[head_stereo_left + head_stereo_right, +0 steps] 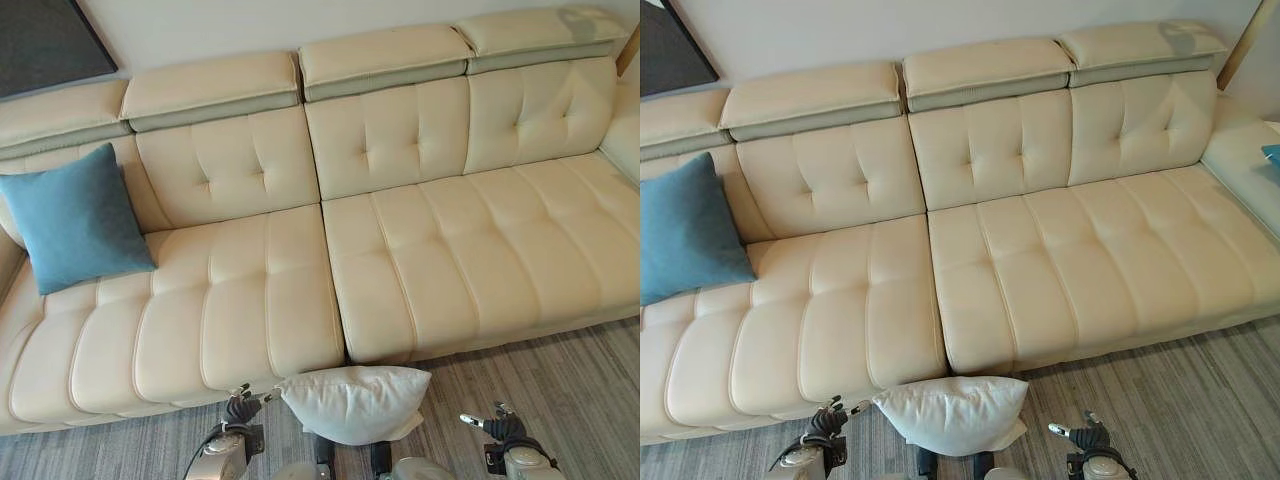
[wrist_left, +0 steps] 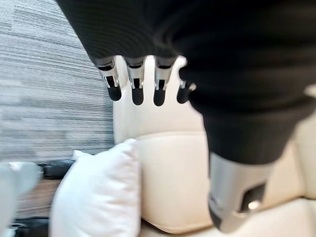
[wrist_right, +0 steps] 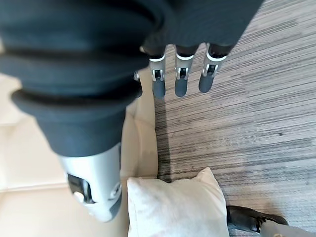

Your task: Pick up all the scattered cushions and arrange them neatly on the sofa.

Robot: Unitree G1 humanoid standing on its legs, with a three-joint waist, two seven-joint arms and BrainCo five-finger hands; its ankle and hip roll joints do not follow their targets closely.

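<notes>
A plump white fabric cushion (image 1: 352, 402) is lying on the grey striped carpet floor (image 1: 560, 380) at the bottom centre of the frame, touching the front edge of the long cream tufted leather sofa (image 1: 400, 250). A square teal-blue fabric cushion (image 1: 72, 218) is leaning against the backrest at the left of the frame, already on the seat.

The left hand (image 1: 240, 408) is hovering just left of the white cushion, near its corner; its fingers (image 2: 137, 91) are hanging straight and relaxed, holding nothing. The right hand (image 1: 500, 425) is waiting at the lower right, well apart from the cushion, fingers (image 3: 180, 84) likewise straight and empty.

Step in hand, by my reading: gathering the white cushion off the floor. Doing it well probably means bringing both hands in from opposite sides, pressing into the soft fill so the smooth cover is not slipping, then lifting clear of the seat edge before setting it upright against the backrest.

Cushion looks loosely stuffed, creasing at its corners. Sofa leather is smooth, with stitched channels and buttoned dimples. Carpet is low-pile, streaked.
</notes>
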